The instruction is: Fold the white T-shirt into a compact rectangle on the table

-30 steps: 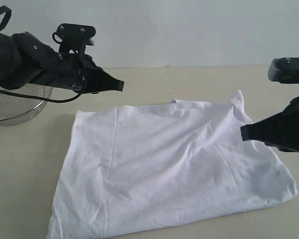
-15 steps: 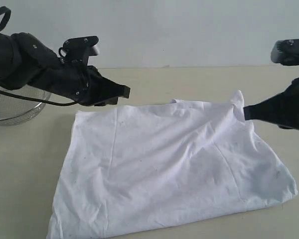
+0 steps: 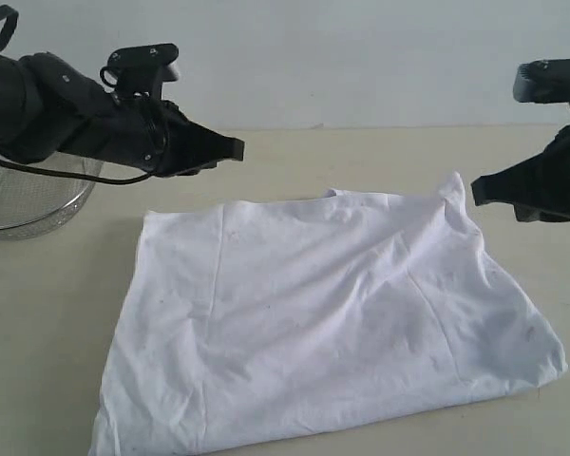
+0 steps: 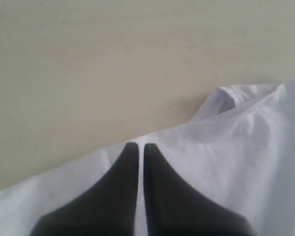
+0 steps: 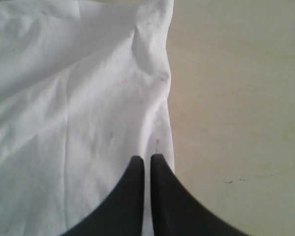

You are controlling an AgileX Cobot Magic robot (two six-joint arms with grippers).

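Shirt [image 3: 323, 313] lies flat, one near corner cut off in my view, its far edge beneath my left gripper [image 3: 236, 149] and right gripper [image 3: 477, 191], both clenched on nothing.

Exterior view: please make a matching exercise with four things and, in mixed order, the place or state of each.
1. white T-shirt
2. wire-mesh basket
3. left gripper
4. right gripper

A. jaws shut, in the air by the shirt's far right corner
B. spread on the table
C. far left, partly hidden by the left arm
D. jaws shut, in the air by the shirt's far edge, left side

Pairs: 1-B, 2-C, 3-D, 4-A
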